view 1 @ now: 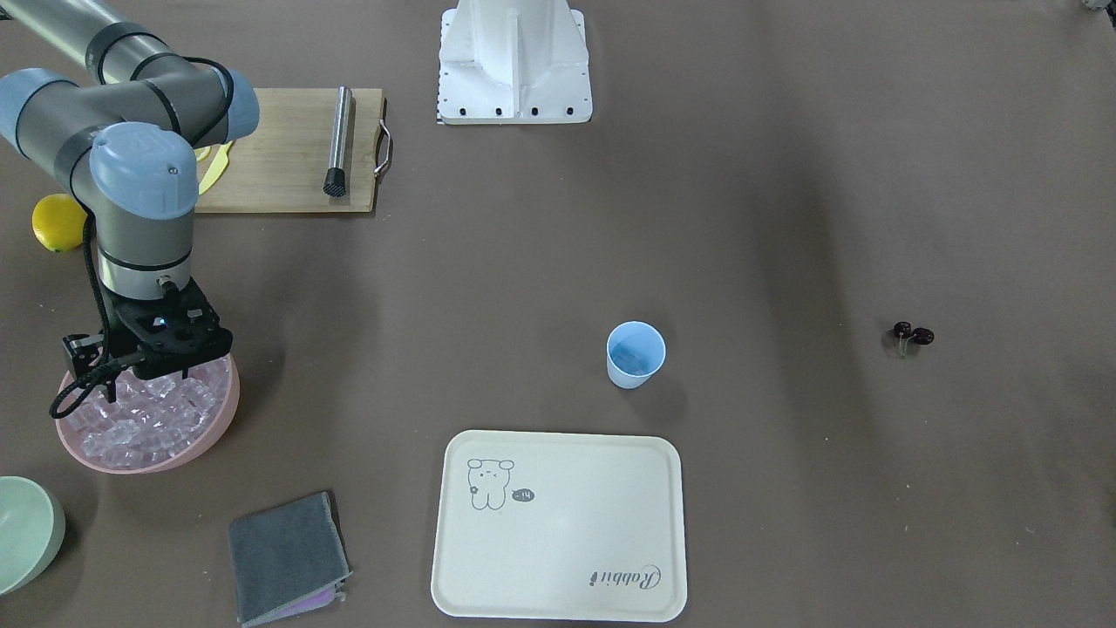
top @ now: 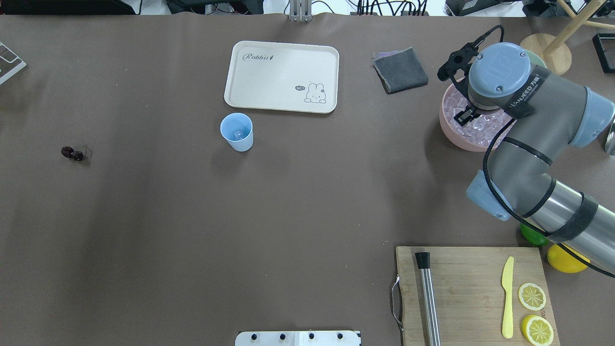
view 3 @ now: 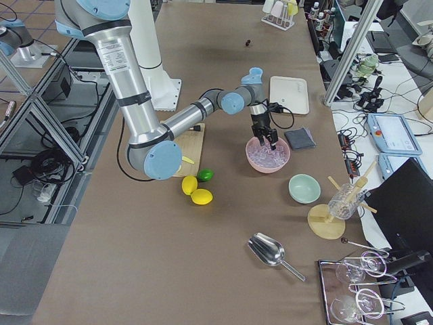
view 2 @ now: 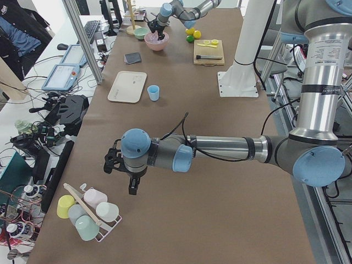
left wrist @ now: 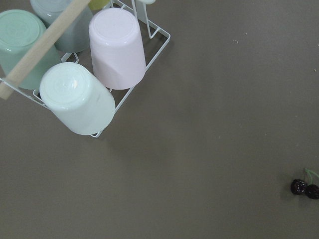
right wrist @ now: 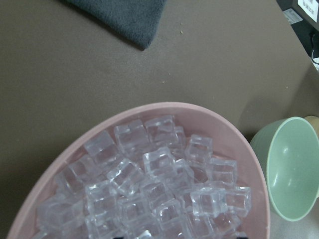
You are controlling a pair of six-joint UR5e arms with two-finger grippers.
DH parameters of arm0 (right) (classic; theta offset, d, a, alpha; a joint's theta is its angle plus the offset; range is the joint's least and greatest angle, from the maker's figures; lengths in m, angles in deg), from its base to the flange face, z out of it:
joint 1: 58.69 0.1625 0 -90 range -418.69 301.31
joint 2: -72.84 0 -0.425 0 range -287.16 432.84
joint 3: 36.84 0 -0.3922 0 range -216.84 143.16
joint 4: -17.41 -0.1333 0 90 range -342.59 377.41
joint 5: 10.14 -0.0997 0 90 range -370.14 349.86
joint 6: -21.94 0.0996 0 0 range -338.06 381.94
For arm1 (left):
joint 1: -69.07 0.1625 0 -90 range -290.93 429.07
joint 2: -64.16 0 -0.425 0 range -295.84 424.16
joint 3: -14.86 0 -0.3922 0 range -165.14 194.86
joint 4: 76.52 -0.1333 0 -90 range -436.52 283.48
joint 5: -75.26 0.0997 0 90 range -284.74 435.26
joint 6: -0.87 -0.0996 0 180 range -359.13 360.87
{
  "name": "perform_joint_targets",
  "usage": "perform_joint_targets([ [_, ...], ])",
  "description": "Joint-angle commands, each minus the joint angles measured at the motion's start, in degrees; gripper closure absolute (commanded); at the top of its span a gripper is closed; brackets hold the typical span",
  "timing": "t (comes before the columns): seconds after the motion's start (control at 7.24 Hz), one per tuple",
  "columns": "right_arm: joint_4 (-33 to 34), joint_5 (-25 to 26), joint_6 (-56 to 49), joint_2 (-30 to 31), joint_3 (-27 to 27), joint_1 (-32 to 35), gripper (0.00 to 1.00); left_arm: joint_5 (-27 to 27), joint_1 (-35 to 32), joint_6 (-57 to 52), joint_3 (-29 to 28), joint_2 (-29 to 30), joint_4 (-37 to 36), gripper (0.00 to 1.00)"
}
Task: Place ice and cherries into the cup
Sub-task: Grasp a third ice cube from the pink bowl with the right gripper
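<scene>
my right fingers (top: 463, 117) down at the ice (right wrist: 149, 184) in pink bowl (view 1: 222, 410), frame lower left, mostly open and closing | my left fingers (view 2: 133, 186) over bench (view 1: 785, 218), spread unclear | cup (view 1: 636, 354) upright, centre | cherries (view 1: 912, 334) far right

Place: robotics lab | signs: teach pendants (view 3: 389, 132), aluminium frame posts (view 2: 82, 38), loose cables (view 3: 40, 166)

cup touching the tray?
Apart. The front-facing view shows a strip of bare table between the cup and the tray.
</scene>
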Motion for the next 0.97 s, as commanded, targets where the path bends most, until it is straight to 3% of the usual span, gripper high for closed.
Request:
perform_joint_targets([
  [0.0,-2.1,-0.1,-6.4,0.3,2.5,-0.3,0.25,0.0,0.1,0.0,0.0,0.1,0.0,0.02],
  [0.55,-2.1,-4.7,-6.6,1.1,2.5,-0.6,0.28,0.2,0.1,0.1,0.4,0.4,0.0,0.02],
  [0.69,-2.1,-4.9,-6.4,1.1,3.1,-0.6,0.37,0.2,0.1,0.1,0.4,0.4,0.0,0.02],
  [0.83,-2.1,-5.6,-6.3,1.0,3.0,-0.6,0.53,0.2,0.1,0.2,0.5,0.4,0.0,0.02],
])
